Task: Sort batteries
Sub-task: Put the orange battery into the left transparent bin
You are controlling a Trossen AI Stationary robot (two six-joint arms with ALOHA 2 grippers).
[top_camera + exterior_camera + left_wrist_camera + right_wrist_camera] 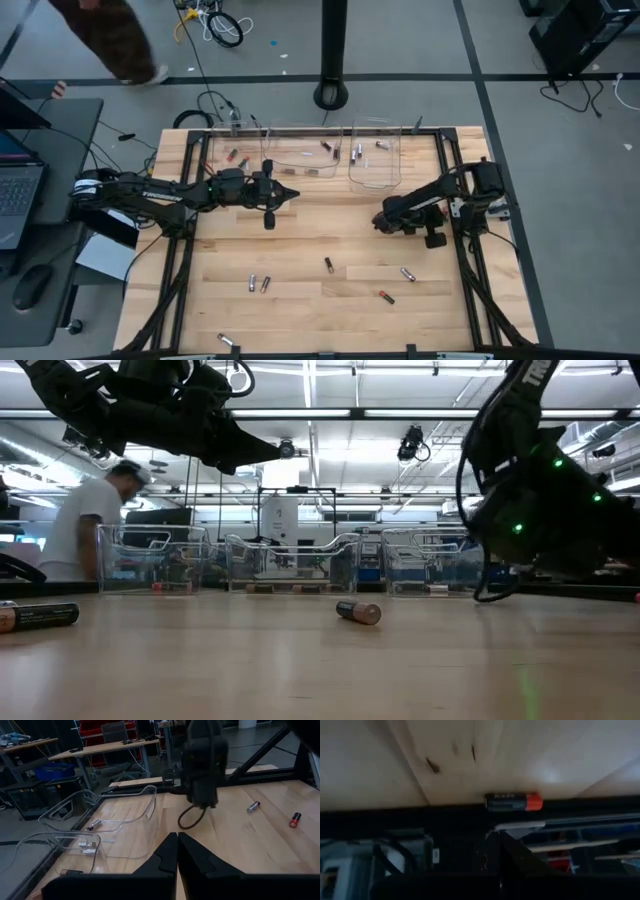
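Observation:
Several small batteries lie on their sides on the near half of the wooden table, among them a black one (328, 264), a silver one (407, 273), a red-ended one (386, 296) and a pair (258, 284). More lie in three clear bins (304, 158) at the far edge. My left gripper (292, 193) is shut and empty above the table's middle, near the bins; its fingers (177, 851) show closed. My right gripper (381, 221) is shut low over the table right of centre. Its wrist view shows a black, orange-ended battery (513, 801) beyond the fingertips, beside a dark rail.
A black frame (452, 190) runs around the table. In the low view a battery (358, 612) lies mid-table and another (40, 616) lies near the camera. A person (90, 525) stands beyond the far left. A laptop (18, 190) sits off the table's left.

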